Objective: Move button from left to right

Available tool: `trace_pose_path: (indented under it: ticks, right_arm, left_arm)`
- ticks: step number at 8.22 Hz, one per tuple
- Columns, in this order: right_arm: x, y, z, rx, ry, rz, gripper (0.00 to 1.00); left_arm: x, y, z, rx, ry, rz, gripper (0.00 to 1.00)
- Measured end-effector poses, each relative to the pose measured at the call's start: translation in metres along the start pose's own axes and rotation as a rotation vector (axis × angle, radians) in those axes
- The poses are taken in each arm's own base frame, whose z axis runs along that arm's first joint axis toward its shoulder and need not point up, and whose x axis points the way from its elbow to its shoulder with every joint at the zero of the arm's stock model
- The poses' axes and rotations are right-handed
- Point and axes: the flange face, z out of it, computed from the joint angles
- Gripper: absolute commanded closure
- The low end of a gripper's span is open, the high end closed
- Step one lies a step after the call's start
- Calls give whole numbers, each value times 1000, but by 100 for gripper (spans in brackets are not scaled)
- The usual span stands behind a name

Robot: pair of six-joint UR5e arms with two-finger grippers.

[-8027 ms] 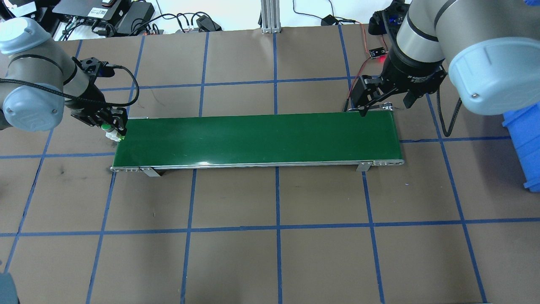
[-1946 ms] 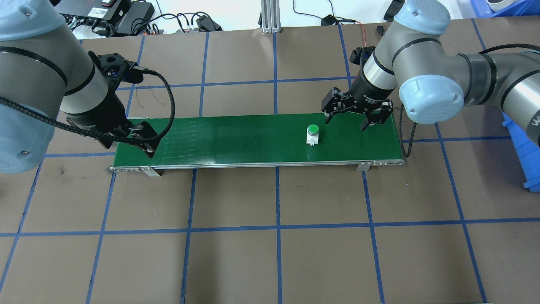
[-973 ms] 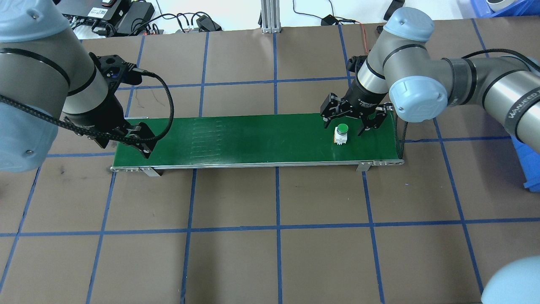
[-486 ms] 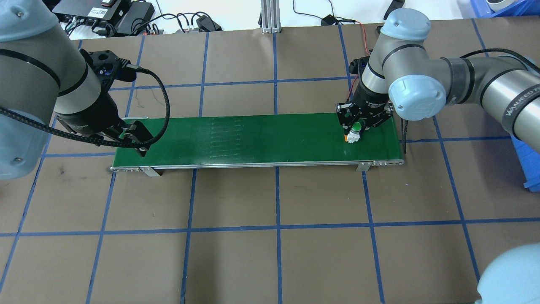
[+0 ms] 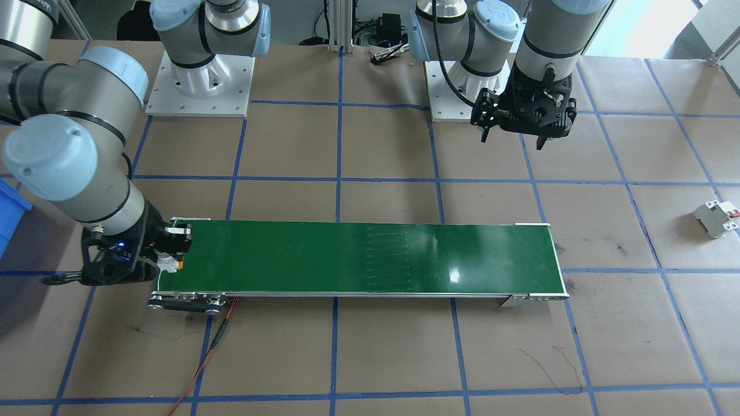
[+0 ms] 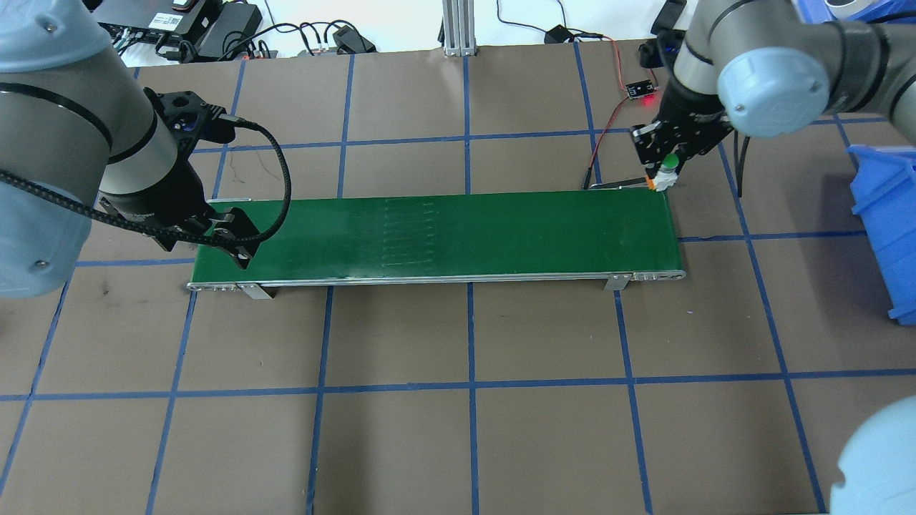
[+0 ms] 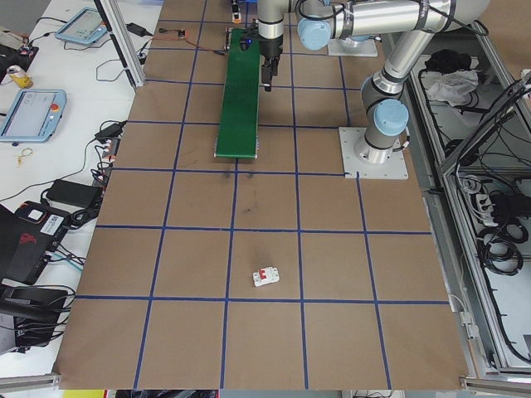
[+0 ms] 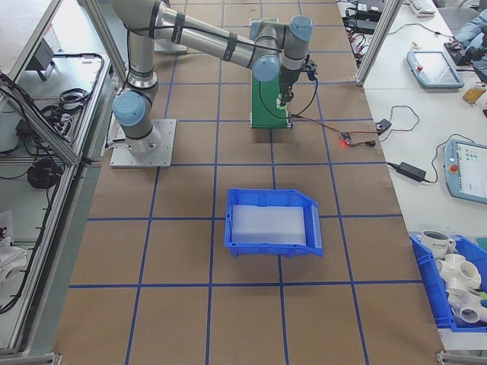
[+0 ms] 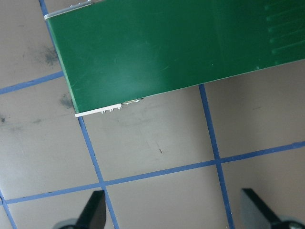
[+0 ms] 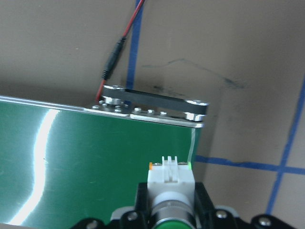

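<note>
No legible text, labels or numbers in any view; nothing readable on the arms, belt or worktop.

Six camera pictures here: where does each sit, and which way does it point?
Front-facing: across the table, looking steeply down at the green belt; both arms, bases on top.
Overhead: behind the robot, looking forward and down; left gripper and right gripper enter sideways.
Exterior left: table's left end, looking along it; breaker nearest, arms beyond.
Exterior right: opposite end; blue bin nearest.
Left wrist: down at the belt's end; open fingers.
Right wrist: down past the held button.
Shared: all six show the belt.
</note>
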Motion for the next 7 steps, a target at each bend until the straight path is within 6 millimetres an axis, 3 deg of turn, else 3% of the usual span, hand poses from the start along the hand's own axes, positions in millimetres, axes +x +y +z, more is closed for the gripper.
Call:
trace_pose_path:
  ticks: [3,7]
  right_arm:
    - [110,12,-48,38,62,-328,100]
    - [280,72,-68,23,162,-861,100]
  left_arm:
    - [0,-1,0,-1,0,0,0]
    - [-3,1,2,-18,-27,1,0]
